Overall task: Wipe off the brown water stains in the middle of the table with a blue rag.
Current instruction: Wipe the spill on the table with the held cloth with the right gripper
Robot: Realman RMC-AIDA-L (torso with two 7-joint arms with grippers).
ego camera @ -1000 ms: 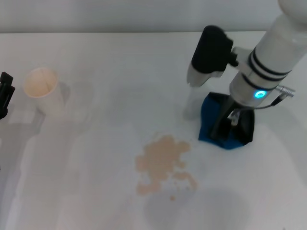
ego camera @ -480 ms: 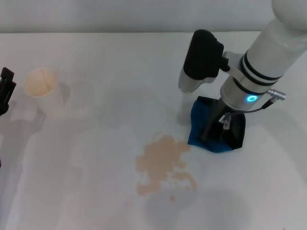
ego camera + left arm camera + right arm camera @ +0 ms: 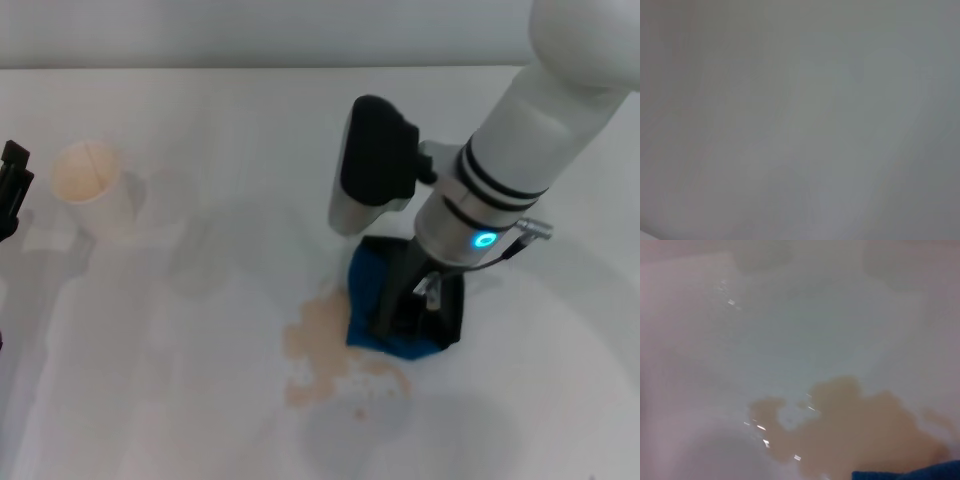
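One small bright-blue rag with black edging sits bunched on the white matte tabletop, its near edge overlapping the right rim of the tan blotchy stain. The right gripper stands directly over it, fingers clamped on the cloth and pressing down, judged so it drags flat across the spill. Far left, the left gripper is parked beside a white paper cup; its fingers I cannot tell.

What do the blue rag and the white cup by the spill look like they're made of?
The blue rag looks like soft woven cloth with black edging: it bunches and folds under the right tool. The cup looks like thin matte paper, white outside and tan inside, though plastic can't be ruled out.
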